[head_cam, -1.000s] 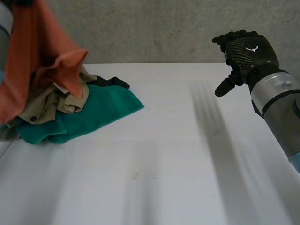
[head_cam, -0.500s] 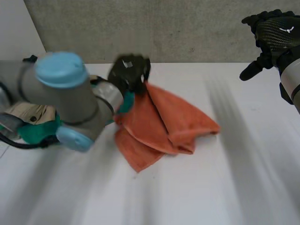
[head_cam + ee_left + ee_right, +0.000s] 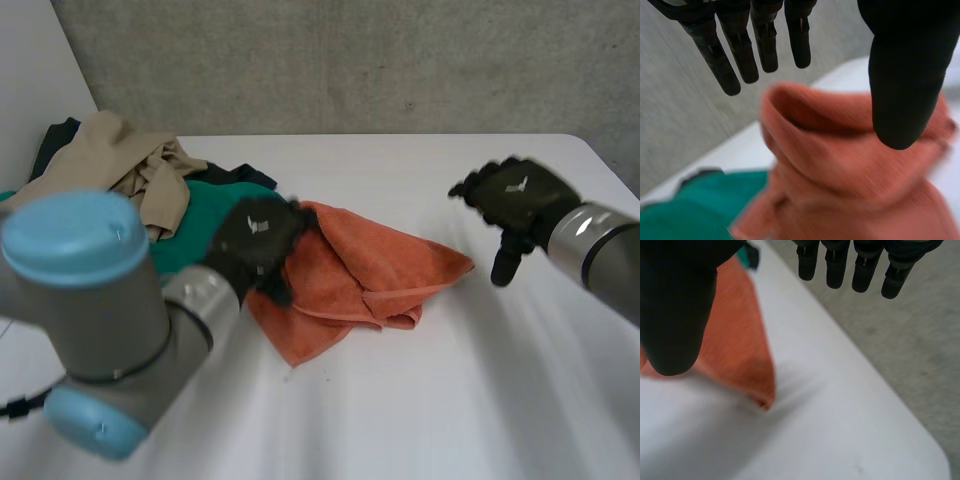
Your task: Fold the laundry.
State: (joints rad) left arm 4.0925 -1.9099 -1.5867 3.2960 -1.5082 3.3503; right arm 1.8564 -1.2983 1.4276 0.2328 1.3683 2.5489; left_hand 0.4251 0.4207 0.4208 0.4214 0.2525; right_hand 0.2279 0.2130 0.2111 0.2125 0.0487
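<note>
At the far left of the desk (image 3: 420, 400) sits the unsorted heap: a beige garment (image 3: 120, 160) on top, a teal cloth (image 3: 200, 215) under it and a dark garment (image 3: 245, 177) poking out behind. Stacked off to the side like this, they leave the middle of the desk free as a work surface.

The left arm (image 3: 90, 300) reaches across the front of the heap, and the left hand (image 3: 258, 238) hangs over the near-left edge of the orange towel (image 3: 360, 270). In its wrist view its fingers (image 3: 765, 45) are straight and spread away from the thumb (image 3: 905, 90), gripping nothing, with a rumpled fold of the towel just under the palm. Whether the palm touches the cloth I cannot tell.

The towel lies against the heap, towards the middle of the desk, bunched and doubled over itself, not flat. It looks like the piece chosen for folding, and it probably needs spreading out first.

To the right, the right hand (image 3: 515, 200) hovers above bare desk, just off the towel's pointed right corner. It too is spread and holds nothing, likely placed to take that corner and pull the cloth flat.
</note>
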